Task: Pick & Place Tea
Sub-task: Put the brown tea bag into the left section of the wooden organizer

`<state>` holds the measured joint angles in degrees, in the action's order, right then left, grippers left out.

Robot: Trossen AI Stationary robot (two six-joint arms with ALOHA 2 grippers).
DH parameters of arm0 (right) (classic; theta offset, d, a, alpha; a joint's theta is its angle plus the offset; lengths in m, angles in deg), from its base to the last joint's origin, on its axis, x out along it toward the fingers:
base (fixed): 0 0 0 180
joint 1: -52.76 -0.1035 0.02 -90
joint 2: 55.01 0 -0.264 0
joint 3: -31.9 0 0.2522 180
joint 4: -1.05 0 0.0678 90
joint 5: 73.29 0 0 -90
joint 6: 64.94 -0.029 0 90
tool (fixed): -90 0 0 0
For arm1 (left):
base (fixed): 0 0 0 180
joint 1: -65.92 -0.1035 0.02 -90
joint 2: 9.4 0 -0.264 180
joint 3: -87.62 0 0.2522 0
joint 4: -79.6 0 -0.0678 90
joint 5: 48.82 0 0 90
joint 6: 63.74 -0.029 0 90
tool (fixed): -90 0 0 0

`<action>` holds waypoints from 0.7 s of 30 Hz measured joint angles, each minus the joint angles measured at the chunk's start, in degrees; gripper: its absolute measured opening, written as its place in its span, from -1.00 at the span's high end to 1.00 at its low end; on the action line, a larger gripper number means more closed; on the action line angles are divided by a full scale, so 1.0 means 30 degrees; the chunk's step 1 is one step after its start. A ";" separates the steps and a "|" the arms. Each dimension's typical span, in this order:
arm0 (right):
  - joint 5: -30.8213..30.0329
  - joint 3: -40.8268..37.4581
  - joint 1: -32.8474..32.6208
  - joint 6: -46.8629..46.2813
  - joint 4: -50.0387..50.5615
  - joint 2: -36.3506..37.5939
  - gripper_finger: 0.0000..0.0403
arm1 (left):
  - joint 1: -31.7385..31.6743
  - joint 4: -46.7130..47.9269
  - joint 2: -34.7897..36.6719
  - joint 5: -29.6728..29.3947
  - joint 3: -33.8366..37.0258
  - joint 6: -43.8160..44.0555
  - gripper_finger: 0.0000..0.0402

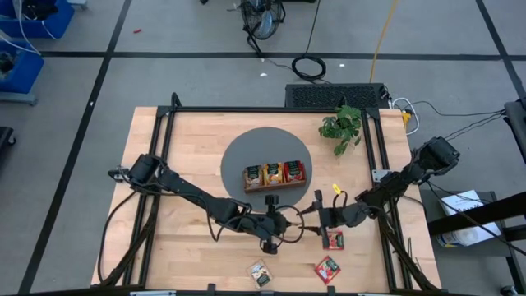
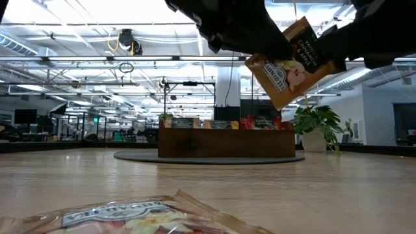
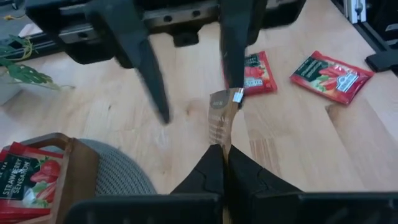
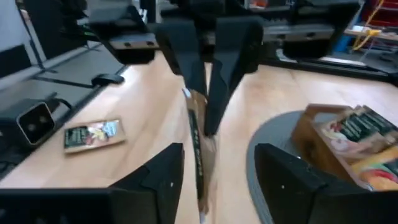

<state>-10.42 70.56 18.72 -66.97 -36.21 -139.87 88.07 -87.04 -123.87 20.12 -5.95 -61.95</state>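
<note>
Two dark robot arms meet above the front middle of a pale wooden table (image 1: 189,148), passing a tea packet (image 2: 294,60) between them in mid-air. The left gripper (image 3: 219,163) is pinched tight on one edge of the packet, a thin, flat, glossy square seen edge-on from both wrist cameras and, from table height, as an orange-brown sachet with a dark label, tilted and clear of the tabletop. The right gripper (image 4: 211,168) faces it from the other side with its two fingers spread wide on either side of the packet, gripping nothing. Behind the arms, a brown wooden tray (image 1: 274,175) with three compartments sits on a round grey mat (image 1: 238,156); flat packets stand upright in it, a dark-labelled one in the left compartment, orange in the middle, red on the right. Three more packets lie flat on the bare wood at the front of the table: a red packet (image 1: 334,239) just beside the right gripper, a second red packet (image 1: 328,268) nearer the front edge, and a pale packet (image 1: 261,273) to its left, which fills the blurred foreground of the low view. A small green leafy plant (image 1: 343,127) stands at the back right of the table, next to the black metal frame (image 1: 271,109) that rims the tabletop.
</note>
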 joint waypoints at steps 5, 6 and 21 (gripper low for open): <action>-0.0961 -0.0007 -0.0015 -0.0093 0.0450 -0.0146 0.11 | 0.0000 -0.0221 -0.0002 0.0000 0.0000 -0.0214 0.98; -0.0958 -0.0007 -0.0015 -0.0114 0.0416 -0.0146 0.15 | -0.0007 -0.0274 0.0000 -0.0004 0.0000 -0.0268 0.98; 0.0011 0.0000 -0.0015 -0.0042 0.0529 -0.0146 0.99 | -0.0022 -0.0319 -0.0007 -0.0022 0.0000 -0.0756 0.92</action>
<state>-10.38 70.56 18.67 -67.09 -34.62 -140.31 88.00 -88.00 -123.90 20.06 -5.95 -64.22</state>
